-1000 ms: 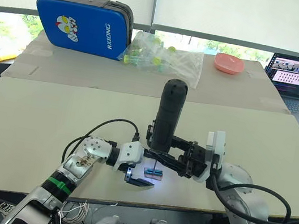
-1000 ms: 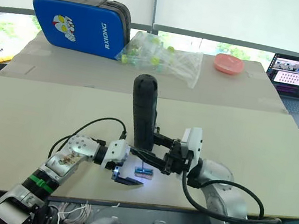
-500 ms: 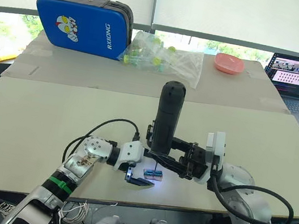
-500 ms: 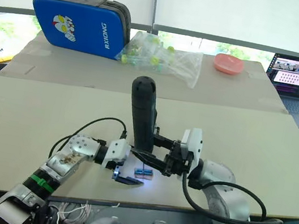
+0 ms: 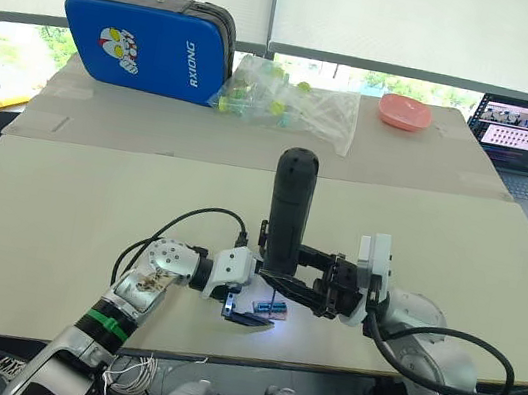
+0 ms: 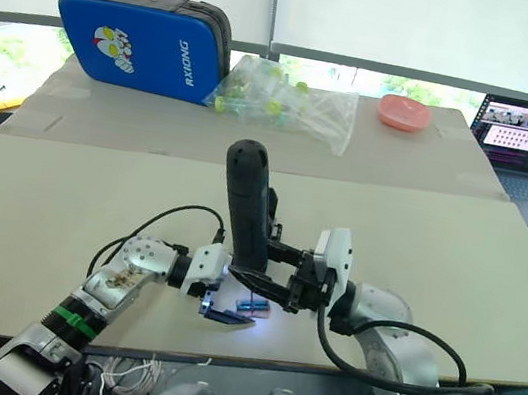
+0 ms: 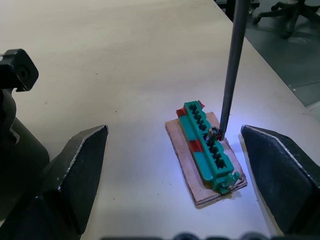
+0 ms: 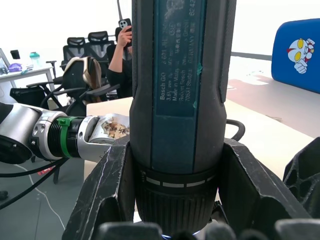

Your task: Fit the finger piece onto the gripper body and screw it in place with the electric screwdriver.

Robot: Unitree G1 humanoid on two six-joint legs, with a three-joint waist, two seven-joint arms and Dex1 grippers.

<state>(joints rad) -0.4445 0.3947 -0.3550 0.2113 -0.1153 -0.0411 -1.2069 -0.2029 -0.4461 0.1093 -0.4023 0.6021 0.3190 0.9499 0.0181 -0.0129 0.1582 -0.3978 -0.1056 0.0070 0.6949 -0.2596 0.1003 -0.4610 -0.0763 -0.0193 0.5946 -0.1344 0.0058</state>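
My right gripper (image 5: pixel 275 265) is shut on the electric screwdriver (image 5: pixel 289 212), a thick dark cylinder that stands nearly upright near the table's front edge. Its body (image 8: pixel 180 100) sits clamped between my right fingers (image 8: pixel 107 200). Its thin metal bit (image 7: pixel 231 75) points down onto a small green block (image 7: pixel 207 147) lying on a scrap of brown card. My left gripper (image 7: pixel 173 131) is open, its fingers (image 7: pixel 75 175) spread either side of that block without touching it. The screwdriver's light makes a white glow on the table. The finger piece and the gripper body can't be made out.
At the table's back lie a blue case (image 5: pixel 148 44), a clear bag of green parts (image 5: pixel 290 101) and a pink bowl (image 5: pixel 405 112). A laptop (image 5: pixel 523 134) stands at the far right. A person (image 8: pixel 120 55) holding a phone and office chairs are beyond the table.
The screwdriver's top has leaned a little to the left and sunk slightly, with the bit still on the green block. The left gripper has stayed open in place.
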